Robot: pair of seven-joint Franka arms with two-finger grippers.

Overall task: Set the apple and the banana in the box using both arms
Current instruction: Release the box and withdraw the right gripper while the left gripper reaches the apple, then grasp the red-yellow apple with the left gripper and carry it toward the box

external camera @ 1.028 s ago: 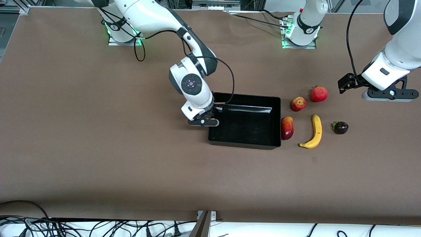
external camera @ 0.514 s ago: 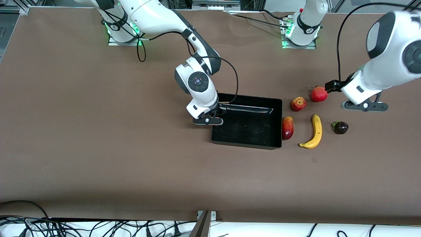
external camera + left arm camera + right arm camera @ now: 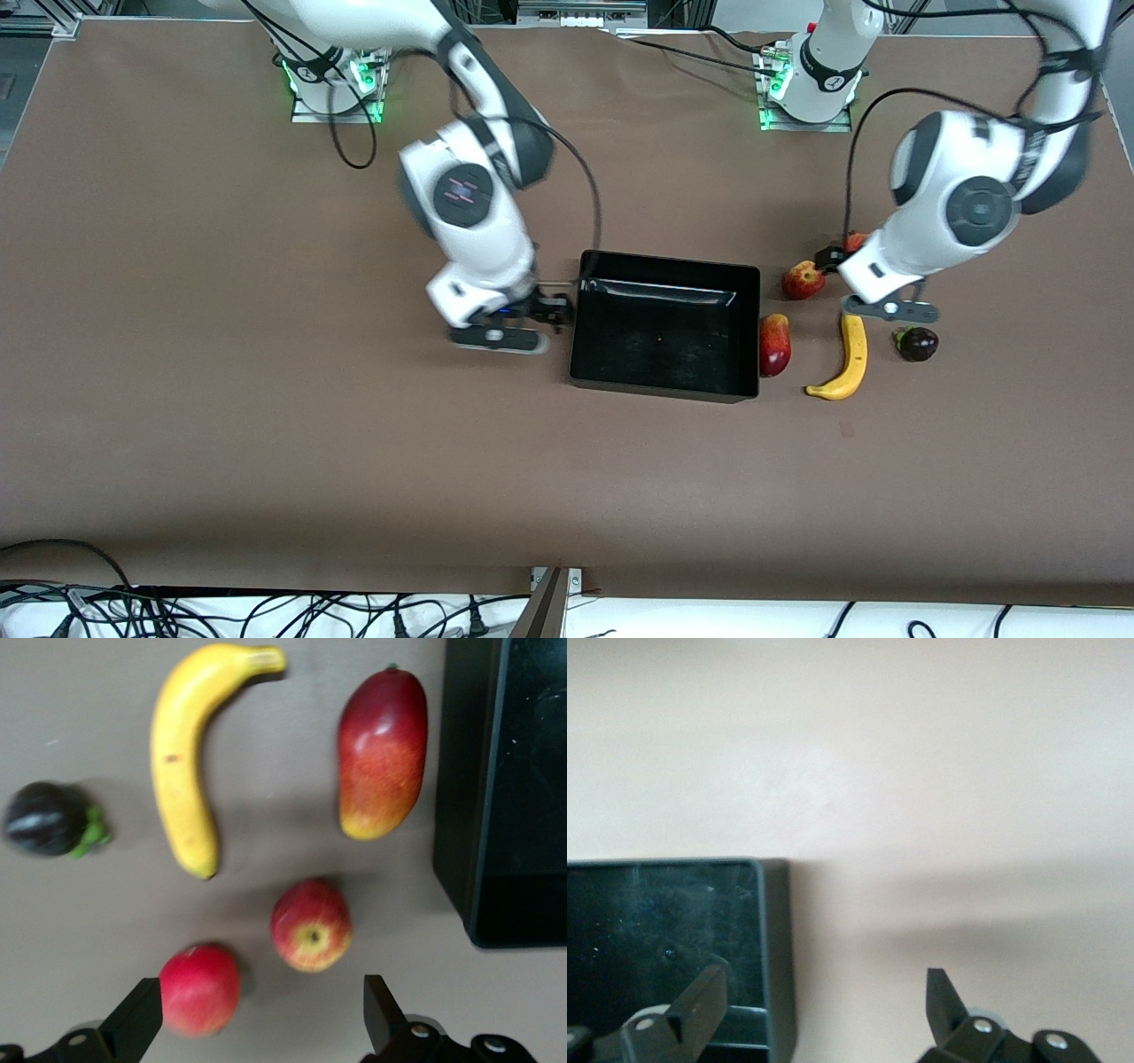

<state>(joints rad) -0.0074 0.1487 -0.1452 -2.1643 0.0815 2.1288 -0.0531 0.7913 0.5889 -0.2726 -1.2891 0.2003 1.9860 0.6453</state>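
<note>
While both grippers hang with fingers apart, empty | left gripper [image 3: 889, 307] over apple [image 3: 803, 280] and banana [image 3: 846, 358], both on table beside box [image 3: 664, 385] | right gripper [image 3: 496, 338] over table at box's other end

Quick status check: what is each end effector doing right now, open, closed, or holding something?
Left end effector: open, empty, over the apple and the red round fruit.
Right end effector: open, empty, over the box edge at the right arm's end.
</note>
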